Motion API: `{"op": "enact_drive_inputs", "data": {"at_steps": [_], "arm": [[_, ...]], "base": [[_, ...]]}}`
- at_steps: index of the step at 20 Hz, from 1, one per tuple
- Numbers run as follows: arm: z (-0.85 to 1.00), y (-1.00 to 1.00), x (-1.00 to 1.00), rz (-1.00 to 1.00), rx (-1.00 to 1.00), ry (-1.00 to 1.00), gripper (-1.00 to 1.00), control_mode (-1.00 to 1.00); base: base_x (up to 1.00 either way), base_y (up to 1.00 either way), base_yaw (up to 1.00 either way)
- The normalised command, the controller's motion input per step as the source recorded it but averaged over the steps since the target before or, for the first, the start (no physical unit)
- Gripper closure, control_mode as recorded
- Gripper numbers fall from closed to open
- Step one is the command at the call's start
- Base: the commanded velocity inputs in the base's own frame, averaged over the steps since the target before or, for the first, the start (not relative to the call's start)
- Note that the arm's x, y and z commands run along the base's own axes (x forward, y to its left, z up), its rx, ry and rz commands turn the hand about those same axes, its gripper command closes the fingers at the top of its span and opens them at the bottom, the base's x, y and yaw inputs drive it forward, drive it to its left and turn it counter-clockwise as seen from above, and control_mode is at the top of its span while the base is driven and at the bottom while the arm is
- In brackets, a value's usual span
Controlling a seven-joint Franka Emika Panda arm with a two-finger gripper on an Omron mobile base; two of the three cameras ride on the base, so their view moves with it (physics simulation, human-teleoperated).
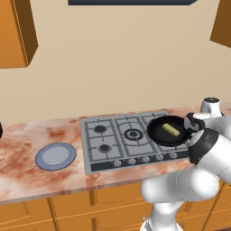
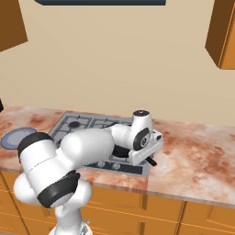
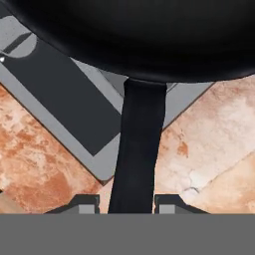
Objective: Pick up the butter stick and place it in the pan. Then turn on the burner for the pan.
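Counter: mottled reddish-brown stone [image 1: 27, 149], running the width of the wall, with orange wood cabinet fronts [image 1: 67, 207] below.
Wall: plain beige [image 1: 117, 58], with orange upper cabinets [image 1: 16, 31] at both top corners and a dark hood [image 1: 131, 2] at the top edge.
Stove: grey gas cooktop [image 1: 108, 140] set into the counter, several burner grates, a row of knobs [image 1: 135, 160] along its front strip.
Pan: black and round [image 1: 158, 131], on the stove's right-hand burner; its dark handle [image 3: 137, 149] reaches out over the stove's edge and the counter toward the arm.
Butter: pale-yellow stick [image 1: 170, 129] lying flat inside the pan, near its middle.
Plate: blue-grey and round [image 1: 56, 156], flat on the counter left of the stove, well apart from the pan.
Claw: [image 3: 126, 201] at the near end of the pan's handle; in the hand view one finger [image 3: 84, 203] stands on each side of the handle, drawn in close against it, clamped on it.
Arm: white, bent low over the counter's front edge at the stove's right end [image 2: 92, 147].
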Motion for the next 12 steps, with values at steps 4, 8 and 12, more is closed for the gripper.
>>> {"op": "enact_drive_inputs", "data": {"at_steps": [4, 8, 12], "arm": [[-0.14, -0.20, 0.40, 0.15, 0.01, 0.01, 1.00, -1.00], [-0.12, -0.17, 0.30, 0.13, 0.00, 0.07, 1.00, -1.00], [-0.22, -0.10, 0.28, 0.11, 0.00, 0.06, 1.00, -1.00]], "base": [[0.00, 0.00, 0.00], [0.00, 0.00, 0.00], [0.00, 0.00, 0.00]]}}
